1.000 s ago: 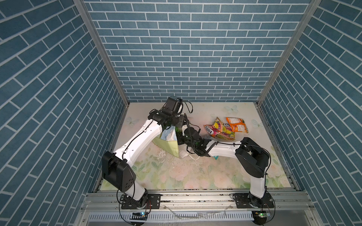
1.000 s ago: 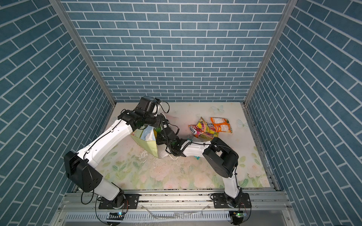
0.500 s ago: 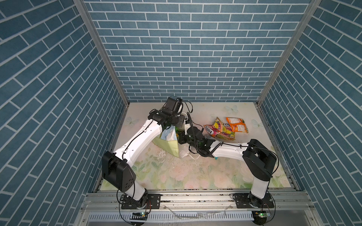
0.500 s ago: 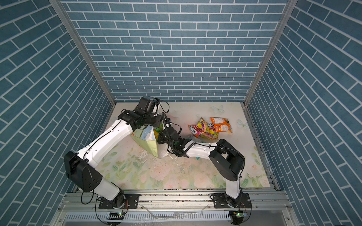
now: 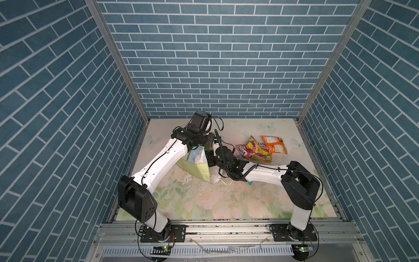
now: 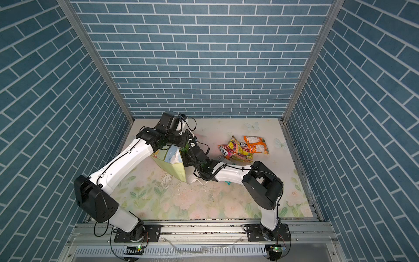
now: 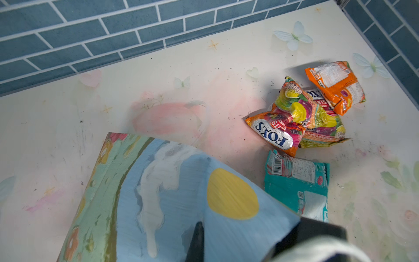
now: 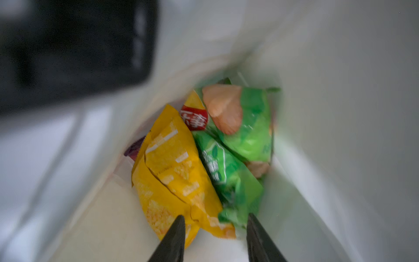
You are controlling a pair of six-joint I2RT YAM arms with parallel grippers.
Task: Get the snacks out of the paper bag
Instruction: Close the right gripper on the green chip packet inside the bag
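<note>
White-and-black left arm (image 5: 162, 164) stretched forward from base, wrist bent downward; black left gripper (image 7: 198, 226) clamped tight, one dark finger showing. White-and-black right arm (image 5: 266, 174) lying low, reaching across middle toward left side; black right gripper (image 8: 215, 221) with fingers (image 8: 174, 240) parted.

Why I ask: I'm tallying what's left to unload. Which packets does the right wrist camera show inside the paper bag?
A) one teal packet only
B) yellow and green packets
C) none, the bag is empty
B: in the right wrist view a yellow packet and green packets lie at the bottom of the white-walled paper bag, just beyond the right gripper, whose jaws stand apart.
</note>
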